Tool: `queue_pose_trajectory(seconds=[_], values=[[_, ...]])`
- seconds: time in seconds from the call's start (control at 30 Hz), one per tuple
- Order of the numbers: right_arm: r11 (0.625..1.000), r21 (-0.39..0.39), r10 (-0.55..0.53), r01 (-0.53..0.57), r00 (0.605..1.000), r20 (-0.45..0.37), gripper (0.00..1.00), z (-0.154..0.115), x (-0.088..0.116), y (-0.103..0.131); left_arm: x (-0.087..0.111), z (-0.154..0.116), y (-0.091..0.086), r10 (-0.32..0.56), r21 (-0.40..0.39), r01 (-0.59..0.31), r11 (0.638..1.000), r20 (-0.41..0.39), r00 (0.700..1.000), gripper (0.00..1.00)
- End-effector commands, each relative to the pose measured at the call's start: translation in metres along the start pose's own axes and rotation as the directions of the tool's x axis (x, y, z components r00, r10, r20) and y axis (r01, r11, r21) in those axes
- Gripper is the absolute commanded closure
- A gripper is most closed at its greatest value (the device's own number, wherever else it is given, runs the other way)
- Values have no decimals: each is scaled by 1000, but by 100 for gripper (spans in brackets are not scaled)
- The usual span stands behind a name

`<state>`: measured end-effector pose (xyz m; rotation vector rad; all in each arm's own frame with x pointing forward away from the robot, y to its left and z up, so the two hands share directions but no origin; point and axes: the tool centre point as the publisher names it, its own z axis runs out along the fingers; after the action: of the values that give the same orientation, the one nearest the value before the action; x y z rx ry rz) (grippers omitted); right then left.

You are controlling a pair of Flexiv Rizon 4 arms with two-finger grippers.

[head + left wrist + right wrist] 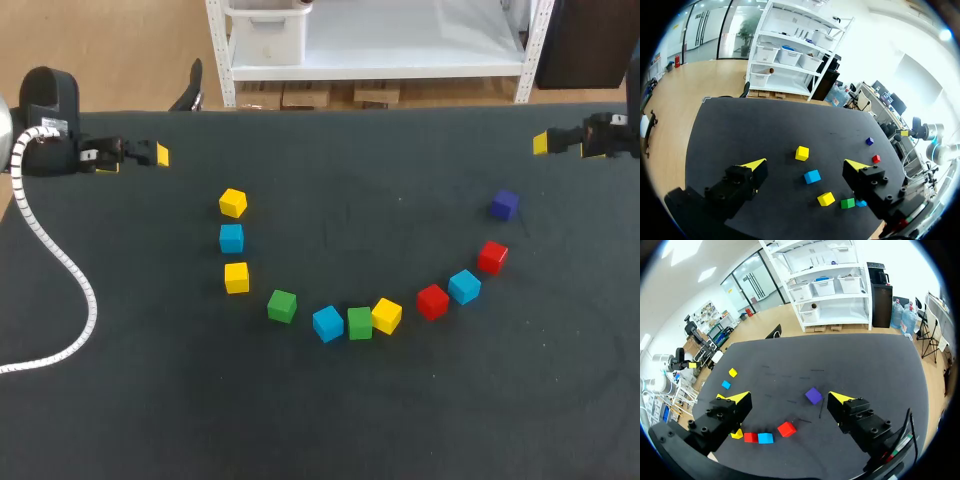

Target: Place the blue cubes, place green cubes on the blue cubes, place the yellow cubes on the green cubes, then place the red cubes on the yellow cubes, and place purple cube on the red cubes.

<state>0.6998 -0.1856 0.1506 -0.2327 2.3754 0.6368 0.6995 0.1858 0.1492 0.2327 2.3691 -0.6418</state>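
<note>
— So, which arm takes the first blue?

— I'd call the left. My left claw (pixel 158 155) hangs near the far left corner of the desk (pixel 120 400). It is spread wide with nothing in it, and its wrist view shows both yellow tips well apart. The left blue cube (pixel 232 238) lies nearer me than that claw and toward the middle. It sits between the far yellow cube (pixel 233 203) and the near yellow cube (pixel 237 277), close to each and touching neither.

— And the right side?

— My right claw (pixel 542 143) is wide and empty too, near the far right corner. Its closest blue is the right blue cube (pixel 464 286), just beside a red cube (pixel 432 301). That is farther along the arc than the purple cube (pixel 504 205).

— The third blue?

— The middle blue cube (pixel 328 323) sits at the arc's bottom, just beside a green cube (pixel 360 323). It is well apart from both claws and slightly left of centre.

— Anything stacked?

— Nothing, as I read it. Left claw to left blue cube looks the shortest reach, and I judge the fingers should straddle it crosswise to that column.
</note>
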Motion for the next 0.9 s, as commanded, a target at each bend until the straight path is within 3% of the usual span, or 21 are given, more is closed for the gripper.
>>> queue_pose_trajectory(seconds=[0.03,0.43,0.47,0.53,0.67,0.73,0.77,0.87,0.9], values=[[1000,2,0,0,1000,1,0,0,0,0,-1,0,-1,-1,-6,1,1000,-5,1000,0],[1000,2,0,0,1000,1,0,0,0,0,-1,0,-1,-1,-6,1,1000,-5,1000,0],[1000,2,0,0,1000,1,0,0,0,0,-2,2,-4,74,-56,-77,995,-47,996,0],[1000,2,0,0,1000,1,0,0,0,0,-5,11,-11,203,-115,-222,968,-157,967,0],[1000,2,0,0,1000,1,0,0,0,0,-7,21,-21,362,-82,-386,919,-216,907,0],[1000,2,0,0,1000,1,0,0,0,0,-7,30,-31,469,-57,-500,864,-266,842,0],[1000,2,0,0,1000,1,0,0,0,0,-7,32,-34,492,-44,-521,852,-273,827,0],[1000,2,0,0,1000,1,0,0,0,0,-6,42,-47,607,19,-633,774,-310,732,0],[1000,2,0,0,1000,1,0,0,0,0,-5,46,-52,657,44,-681,731,-315,685,0]])
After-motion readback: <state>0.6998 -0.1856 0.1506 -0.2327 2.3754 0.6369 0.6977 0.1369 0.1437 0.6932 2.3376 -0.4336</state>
